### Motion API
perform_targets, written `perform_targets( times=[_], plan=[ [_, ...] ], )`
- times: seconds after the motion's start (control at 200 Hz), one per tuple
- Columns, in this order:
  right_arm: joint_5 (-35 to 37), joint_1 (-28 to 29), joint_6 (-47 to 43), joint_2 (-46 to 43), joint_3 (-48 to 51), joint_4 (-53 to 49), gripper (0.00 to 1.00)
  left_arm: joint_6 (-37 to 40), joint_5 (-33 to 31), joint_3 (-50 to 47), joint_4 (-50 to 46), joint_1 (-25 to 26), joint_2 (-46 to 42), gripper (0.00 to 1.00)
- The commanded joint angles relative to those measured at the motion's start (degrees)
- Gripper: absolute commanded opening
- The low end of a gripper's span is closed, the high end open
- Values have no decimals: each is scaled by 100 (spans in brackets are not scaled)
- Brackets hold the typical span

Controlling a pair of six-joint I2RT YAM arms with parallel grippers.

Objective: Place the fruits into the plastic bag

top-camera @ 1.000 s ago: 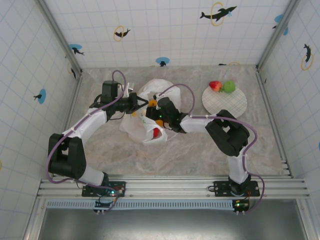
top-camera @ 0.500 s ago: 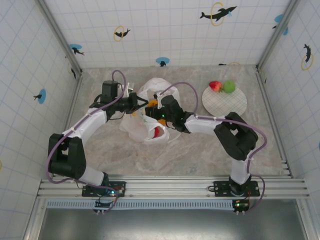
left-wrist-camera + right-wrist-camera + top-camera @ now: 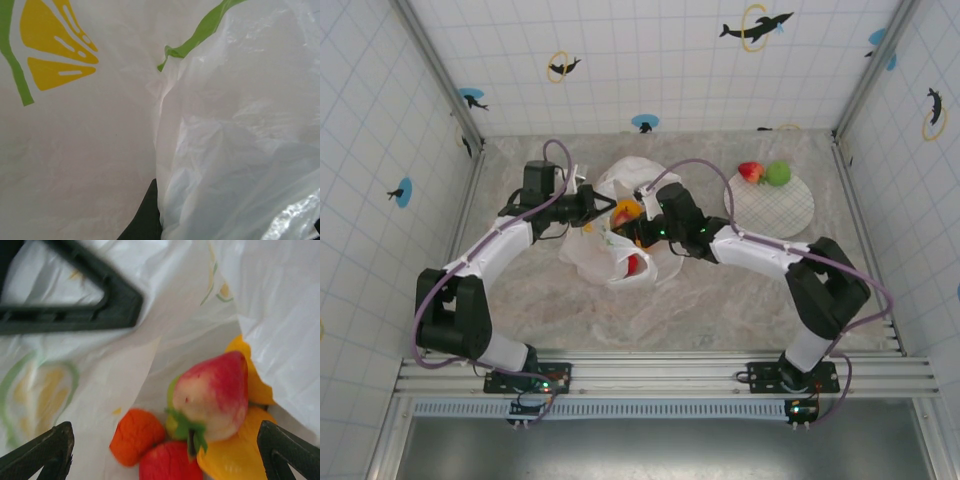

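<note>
The white plastic bag (image 3: 610, 250) with citrus prints lies mid-table, mouth facing up. My left gripper (image 3: 594, 208) is shut on the bag's rim (image 3: 165, 150), and one dark finger (image 3: 147, 217) shows against the plastic. My right gripper (image 3: 640, 230) hovers at the bag's mouth, open (image 3: 165, 447), holding nothing. Below it inside the bag lie a pink-red fruit (image 3: 215, 395), an orange one (image 3: 136, 436), a red one (image 3: 170, 462) and a yellow one (image 3: 240, 457). A red strawberry (image 3: 750, 171) and a green apple (image 3: 778, 173) sit at the far edge of the plate.
The round checked plate (image 3: 770, 205) lies at the back right. Tiled walls close in the table on three sides. The left gripper's black finger (image 3: 75, 305) crosses the top of the right wrist view.
My right gripper has drawn back a little to the right from the bag's mouth, its elbow swinging outward. The left arm keeps holding the bag.
</note>
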State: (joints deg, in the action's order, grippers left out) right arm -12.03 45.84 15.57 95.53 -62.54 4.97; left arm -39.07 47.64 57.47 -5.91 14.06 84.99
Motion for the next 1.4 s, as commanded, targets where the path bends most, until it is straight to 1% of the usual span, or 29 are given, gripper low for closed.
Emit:
perform_targets(
  times=[0.0, 0.135, 0.27, 0.395, 0.41, 0.48, 0.576, 0.631, 0.681, 0.696, 0.731, 0.836, 0.906, 1.016, 1.101, 1.211, 1.396],
  plan=[
    [-279, -43, -589, -487, 153, -1072, 96, 14, -15, 179, -6, -68, -115, 0],
    [-412, -185, -766, -1029, 296, -1513, 97, -15, -17, 177, 12, -79, -80, 0],
    [-635, -442, -767, -1674, 501, -1633, 97, -28, -43, 177, 34, -79, -73, 0],
    [-949, -778, -619, -2213, 645, -1616, 99, -82, -81, 192, 53, -78, -44, 0],
    [-1131, -817, -603, -2282, 651, -1605, 99, -83, -84, 187, 56, -79, -44, 0],
    [-1362, -1076, -521, -2565, 700, -1590, 99, -112, -95, 186, 73, -79, -35, 0],
    [-1442, -1518, -427, -2918, 779, -1545, 100, -141, -97, 180, 112, -77, -27, 0],
    [-1385, -1864, -351, -3063, 830, -1476, 100, -161, -105, 177, 132, -77, -18, 0],
    [-1145, -2179, -351, -3107, 796, -1530, 100, -182, -92, 197, 143, -78, -1, 0],
    [-1063, -2265, -372, -3090, 778, -1576, 100, -191, -90, 199, 143, -81, 4, 0],
    [-550, -2451, -417, -3039, 694, -1682, 100, -189, -91, 211, 144, -80, 17, 0],
    [1244, -2937, -367, -2650, 407, -1962, 100, -233, -83, 238, 159, -76, 44, 0],
    [1762, -3389, -156, -2321, 378, -1793, 100, -267, -90, 248, 178, -79, 48, 0],
    [1788, -4099, 441, -1706, 364, -1286, 100, -277, -109, 286, 160, -75, 84, 0],
    [1792, -4465, 827, -1175, 241, -969, 99, -268, -108, 300, 145, -71, 102, 0],
    [1853, -4700, 1078, -407, -91, -795, 99, -232, -130, 300, 119, -53, 126, 0],
    [1470, -4893, 1326, 895, -1022, -913, 98, -132, -143, 291, 7, -15, 150, 0]
  ],
)
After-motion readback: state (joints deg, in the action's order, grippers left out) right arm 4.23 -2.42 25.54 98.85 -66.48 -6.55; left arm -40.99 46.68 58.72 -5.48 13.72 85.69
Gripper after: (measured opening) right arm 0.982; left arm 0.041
